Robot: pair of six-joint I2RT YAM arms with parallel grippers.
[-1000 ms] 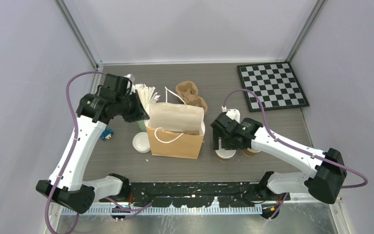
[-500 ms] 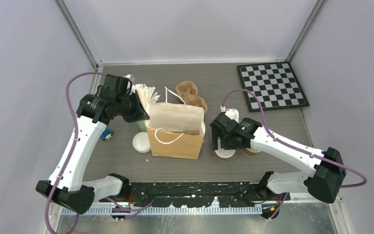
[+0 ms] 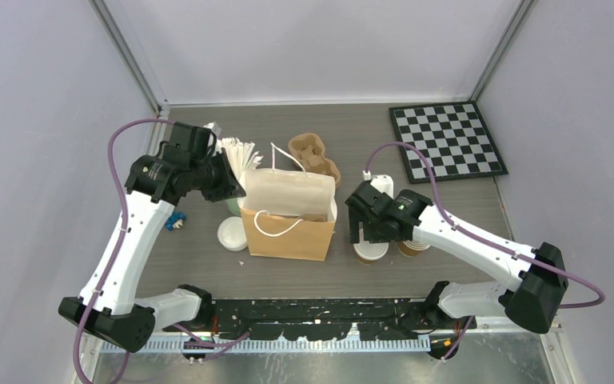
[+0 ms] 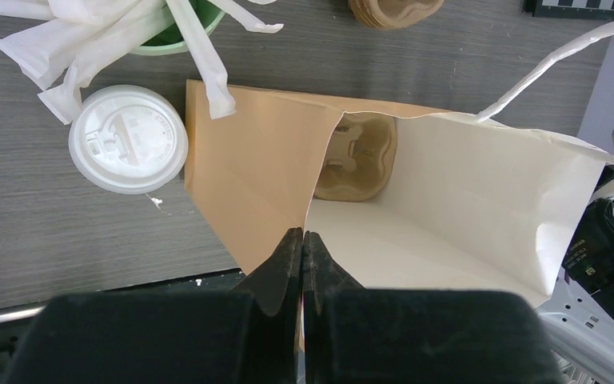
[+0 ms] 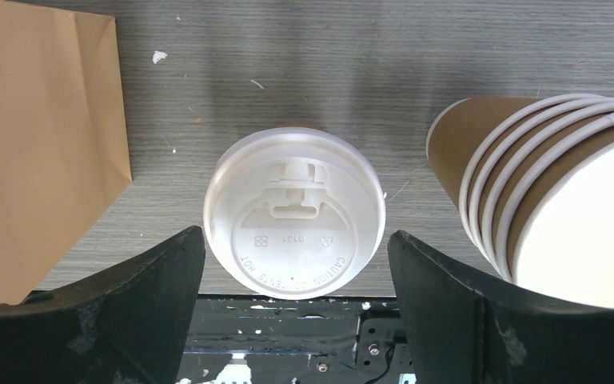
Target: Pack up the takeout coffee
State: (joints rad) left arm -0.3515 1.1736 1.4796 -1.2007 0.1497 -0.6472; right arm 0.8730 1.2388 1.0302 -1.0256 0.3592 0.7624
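We saw the coffee cup standing upright on the tabletop, a small brown paper cup with its round white lid fitted on. It stood between the paper bag and the stack of lidless cups, apart from both.

Table holds paper bag, lidded cup, chessboard.

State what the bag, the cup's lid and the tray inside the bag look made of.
Bag: paper, it seems, matte brown outside, white inside, with sharp creases. Lid: likely thin white plastic, slightly glossy, with raised moulded lettering. Tray: probably pressed paper pulp, dull tan, soft rounded edges.
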